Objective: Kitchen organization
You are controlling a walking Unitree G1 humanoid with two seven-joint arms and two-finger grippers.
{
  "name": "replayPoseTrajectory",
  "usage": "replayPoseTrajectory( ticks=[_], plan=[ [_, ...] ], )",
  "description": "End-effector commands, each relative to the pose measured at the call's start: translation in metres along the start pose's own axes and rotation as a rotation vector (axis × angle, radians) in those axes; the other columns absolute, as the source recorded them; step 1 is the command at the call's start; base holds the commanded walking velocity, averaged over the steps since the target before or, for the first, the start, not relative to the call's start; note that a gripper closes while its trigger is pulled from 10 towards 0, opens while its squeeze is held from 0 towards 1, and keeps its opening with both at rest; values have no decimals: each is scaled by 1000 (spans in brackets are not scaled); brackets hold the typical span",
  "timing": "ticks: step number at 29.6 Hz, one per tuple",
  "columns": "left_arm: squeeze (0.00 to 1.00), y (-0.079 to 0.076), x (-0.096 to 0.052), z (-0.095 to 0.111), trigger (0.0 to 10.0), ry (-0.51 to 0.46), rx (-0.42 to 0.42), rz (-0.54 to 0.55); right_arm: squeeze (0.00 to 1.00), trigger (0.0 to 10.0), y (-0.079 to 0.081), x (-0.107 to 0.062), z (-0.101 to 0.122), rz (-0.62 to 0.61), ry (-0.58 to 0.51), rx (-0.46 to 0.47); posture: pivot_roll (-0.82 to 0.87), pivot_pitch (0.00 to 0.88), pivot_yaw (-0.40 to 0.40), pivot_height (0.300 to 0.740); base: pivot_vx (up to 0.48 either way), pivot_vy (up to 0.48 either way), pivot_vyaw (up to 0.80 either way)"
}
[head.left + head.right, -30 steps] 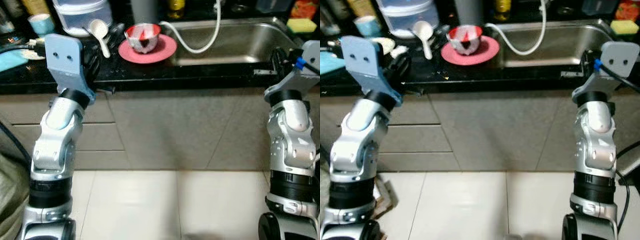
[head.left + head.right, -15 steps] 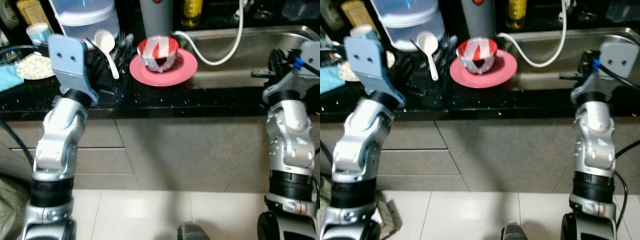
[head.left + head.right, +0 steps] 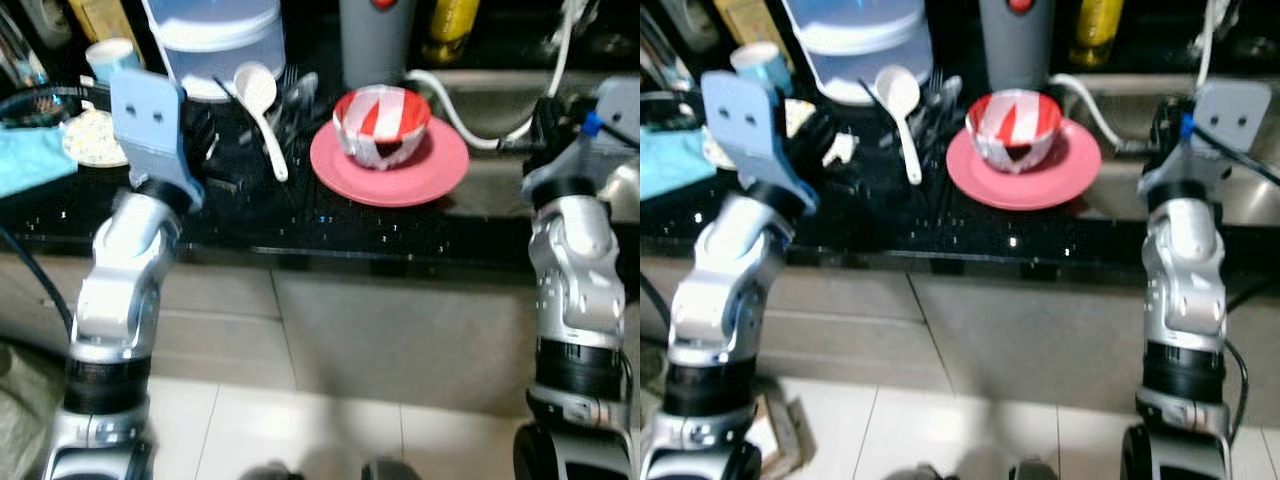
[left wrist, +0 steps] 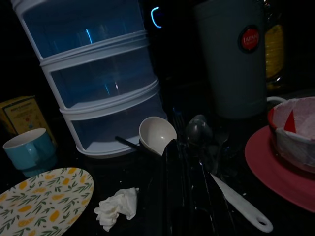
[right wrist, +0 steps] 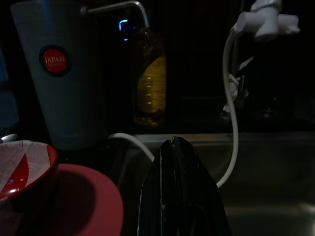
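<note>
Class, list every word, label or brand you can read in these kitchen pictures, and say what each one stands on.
"JAPAN": on the round red badge of the tall grey container; the smaller line under it is too small to read.
Yellow box: print too dark and small to read.
Yellow bottle: no legible label.

Head views bright but softly blurred; wrist views dim, heavily shadowed.

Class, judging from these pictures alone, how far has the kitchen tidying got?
Nothing looks put away yet. The bowl sits on the pink plate, and the white spoon lies on the counter. Both the left gripper and right gripper are shut and hold nothing. All the clearing remains.
</note>
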State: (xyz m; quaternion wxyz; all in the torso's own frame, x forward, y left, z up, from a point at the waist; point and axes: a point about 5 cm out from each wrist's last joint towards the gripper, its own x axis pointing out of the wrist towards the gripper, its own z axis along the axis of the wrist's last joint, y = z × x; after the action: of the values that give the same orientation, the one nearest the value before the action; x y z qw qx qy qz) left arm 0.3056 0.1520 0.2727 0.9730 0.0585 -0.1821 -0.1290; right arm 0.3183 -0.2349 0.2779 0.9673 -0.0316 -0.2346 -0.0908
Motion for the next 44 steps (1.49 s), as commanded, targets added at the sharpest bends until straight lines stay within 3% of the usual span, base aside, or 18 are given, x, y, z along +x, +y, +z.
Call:
replayPoseTrajectory(
  ticks=[1, 25, 44],
  plan=[
    [0, 0, -1, 0, 10000, -3, 4, 5, 0, 10000, 1, -1, -1, 2, 3, 4, -102, 69, 87, 740, 0, 0, 0],
    [0, -2, -2, -9, 10000, 35, -47, 43, 0, 10000, 2, -2, -3, 4, 9, 9, -103, 73, 86, 740, 0, 0, 0],
    [0, -2, -2, -10, 10000, 37, -48, 46, 0, 10000, 3, -3, -3, 7, 12, 14, -104, 74, 86, 740, 0, -339, 0]
  ],
)
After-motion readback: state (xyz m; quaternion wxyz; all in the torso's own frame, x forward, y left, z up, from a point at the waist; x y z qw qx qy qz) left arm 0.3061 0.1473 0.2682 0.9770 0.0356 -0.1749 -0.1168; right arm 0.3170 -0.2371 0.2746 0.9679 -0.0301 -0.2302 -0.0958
